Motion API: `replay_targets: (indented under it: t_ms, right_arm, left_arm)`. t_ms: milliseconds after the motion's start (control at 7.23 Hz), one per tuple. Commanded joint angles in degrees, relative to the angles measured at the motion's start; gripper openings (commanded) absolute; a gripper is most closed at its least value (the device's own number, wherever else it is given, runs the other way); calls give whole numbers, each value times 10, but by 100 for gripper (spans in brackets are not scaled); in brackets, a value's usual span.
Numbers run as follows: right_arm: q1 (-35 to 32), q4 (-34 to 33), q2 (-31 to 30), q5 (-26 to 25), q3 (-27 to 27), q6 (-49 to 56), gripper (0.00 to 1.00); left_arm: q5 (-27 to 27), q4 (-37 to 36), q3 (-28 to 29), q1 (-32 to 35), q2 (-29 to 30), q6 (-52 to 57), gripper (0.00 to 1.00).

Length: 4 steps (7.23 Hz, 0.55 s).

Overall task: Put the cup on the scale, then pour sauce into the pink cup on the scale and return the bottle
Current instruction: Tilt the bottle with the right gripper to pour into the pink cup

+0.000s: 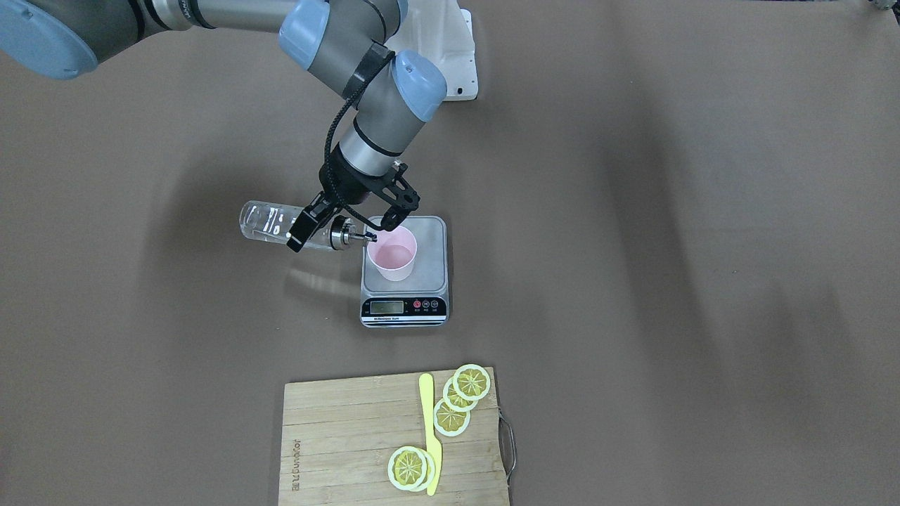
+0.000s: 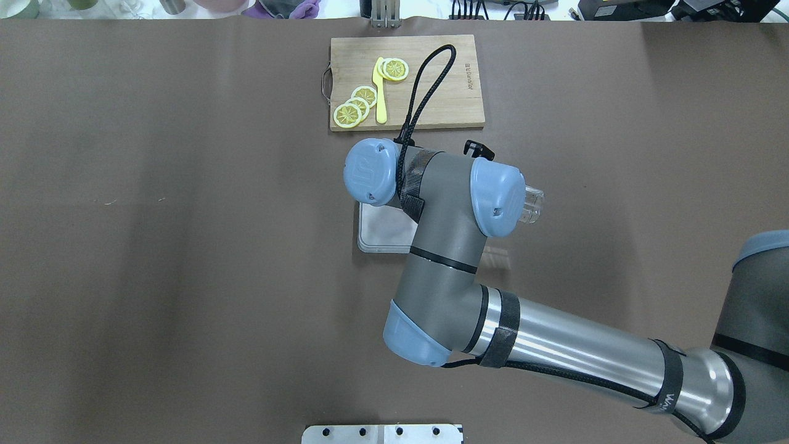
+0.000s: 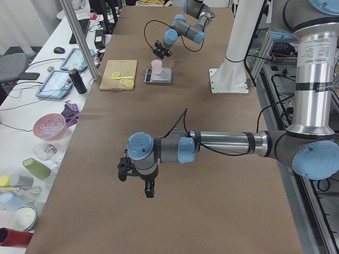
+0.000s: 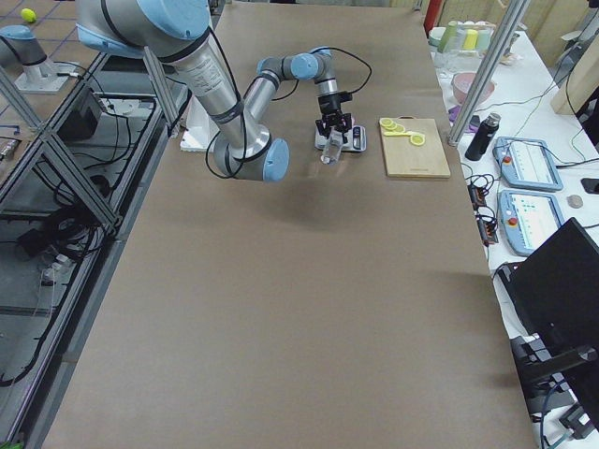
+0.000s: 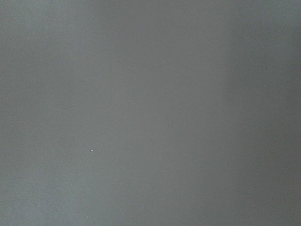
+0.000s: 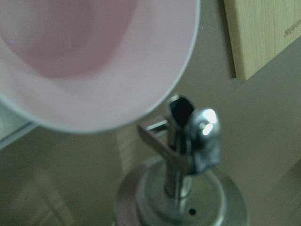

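The pale pink cup (image 1: 394, 254) stands upright on the scale (image 1: 422, 284), on the platform's left part in the front-facing view. My right gripper (image 1: 309, 226) is shut on the clear glass bottle (image 1: 264, 221) and holds it about level. The silver spout (image 1: 348, 237) is at the cup's rim. In the right wrist view the spout (image 6: 188, 136) sits just outside the cup's rim (image 6: 94, 61). I cannot make out any stream or liquid in the cup. My left gripper (image 3: 139, 179) hangs over bare table far from the scale; it is open.
A wooden cutting board (image 1: 337, 422) with lemon slices (image 1: 471, 381) and a yellow knife (image 1: 429, 429) lies beyond the scale on the operators' side. In the overhead view my right arm (image 2: 444, 246) covers the cup and most of the scale (image 2: 382, 234).
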State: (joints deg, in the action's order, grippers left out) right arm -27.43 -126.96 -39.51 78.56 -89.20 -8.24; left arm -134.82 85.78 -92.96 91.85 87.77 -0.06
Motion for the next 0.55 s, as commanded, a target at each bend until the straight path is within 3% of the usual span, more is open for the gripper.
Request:
replay_targets:
  t_ms: [0, 415]
  right_arm:
    - [1, -27, 12, -9, 6, 0, 12]
    - [1, -69, 27, -20, 12, 0, 12]
  left_arm:
    - [0, 0, 0, 0, -1, -1, 100]
    - [0, 1, -3, 0, -1, -4, 100]
